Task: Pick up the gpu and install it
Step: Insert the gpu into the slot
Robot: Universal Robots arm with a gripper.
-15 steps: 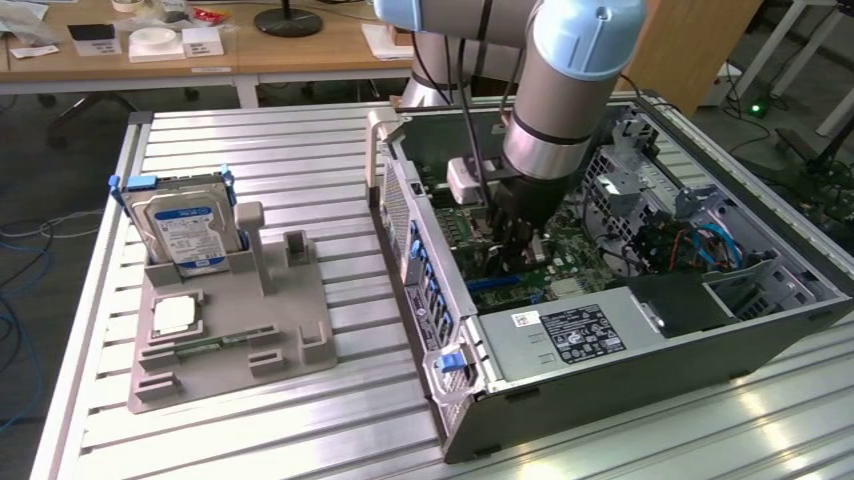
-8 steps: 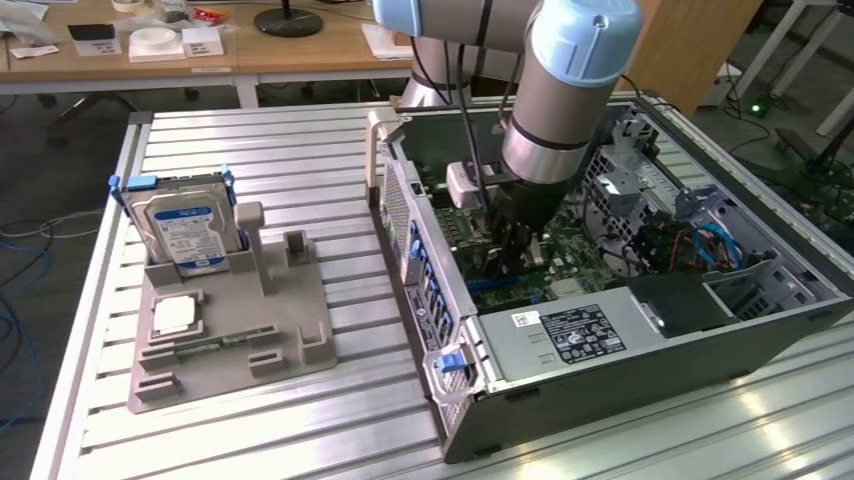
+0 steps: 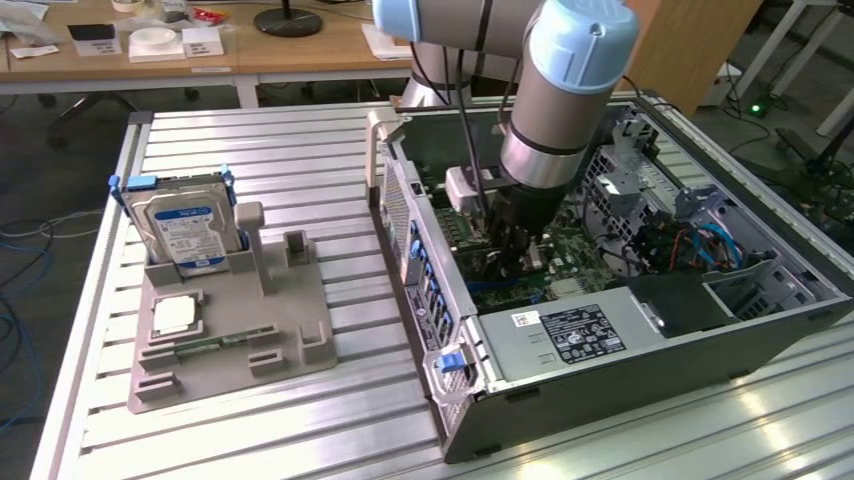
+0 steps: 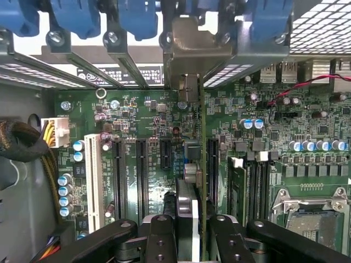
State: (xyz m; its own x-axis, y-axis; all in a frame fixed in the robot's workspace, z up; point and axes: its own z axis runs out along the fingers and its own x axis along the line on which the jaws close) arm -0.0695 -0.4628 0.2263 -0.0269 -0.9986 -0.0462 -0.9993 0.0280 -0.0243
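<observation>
Inside the computer case (image 3: 747,320), above the motherboard (image 4: 137,120), the gripper (image 4: 193,230) grasps the gpu (image 4: 202,164) edge-on

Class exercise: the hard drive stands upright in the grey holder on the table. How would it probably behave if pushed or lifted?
The hard drive has a boxy metal-looking case, so it is probably stiff and heavy for its size. Standing on edge in the grey holder, it might tip if lifted out. Its smooth labelled face looks somewhat slippery.

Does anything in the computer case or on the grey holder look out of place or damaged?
Nothing stands out. The gpu stands edge-on over the motherboard between the jaws; the hard drive sits upright in the grey holder.
</observation>
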